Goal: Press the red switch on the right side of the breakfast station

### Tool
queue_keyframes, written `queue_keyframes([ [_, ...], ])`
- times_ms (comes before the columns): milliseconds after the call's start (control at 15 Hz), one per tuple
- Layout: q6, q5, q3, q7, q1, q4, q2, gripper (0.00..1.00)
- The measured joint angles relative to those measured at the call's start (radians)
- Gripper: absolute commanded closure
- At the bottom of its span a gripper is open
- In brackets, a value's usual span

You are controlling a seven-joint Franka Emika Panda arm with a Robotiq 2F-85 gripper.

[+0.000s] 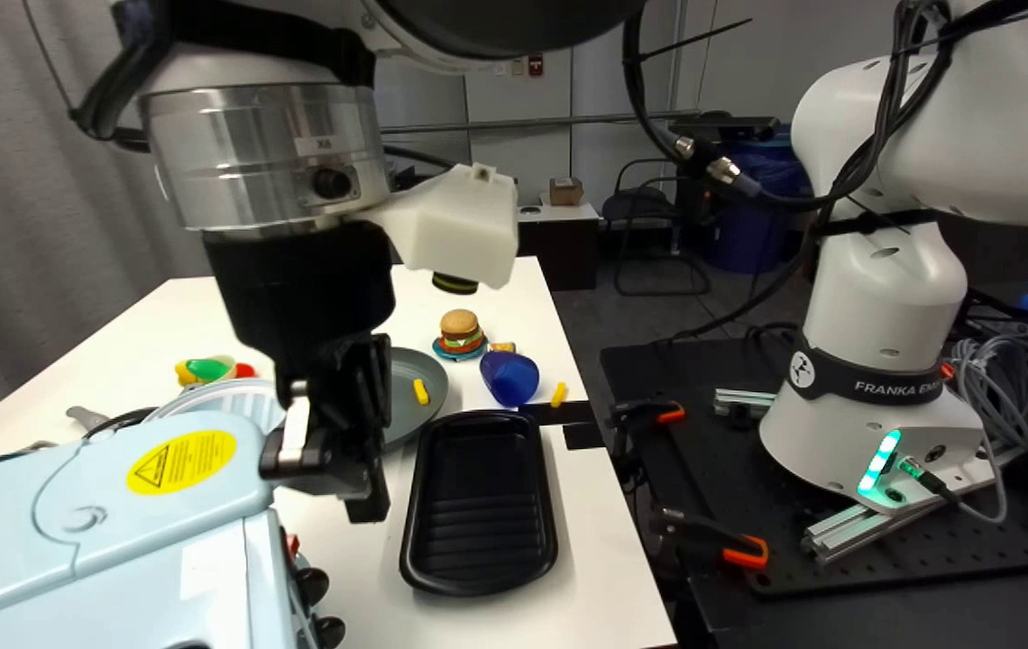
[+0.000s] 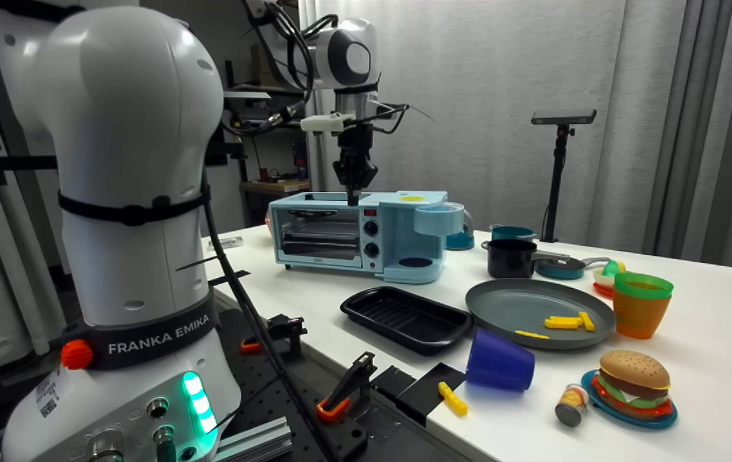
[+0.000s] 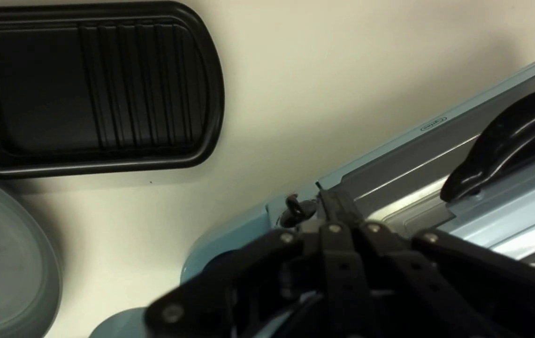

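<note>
The breakfast station is a light blue appliance with a glass-door oven, a control panel and a coffee-maker part. Its red switch sits at the top of the panel above two black knobs. In an exterior view the switch shows as a small red edge beside the station. My gripper points down, fingers together and empty, at the station's top front edge just beside the switch. It also shows. In the wrist view the fingertips lie beside a knob and hide the switch. Contact cannot be told.
A black baking pan lies in front of the station, with a grey plate beside it. A blue cup, toy burger, orange cup and black pot stand farther along. The oven's black handle juts out.
</note>
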Motion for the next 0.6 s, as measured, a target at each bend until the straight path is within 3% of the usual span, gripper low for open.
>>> queue_keyframes([
  [600,0.137,0.001,-0.003,-0.106,0.015,-0.013,0.085,1.0],
])
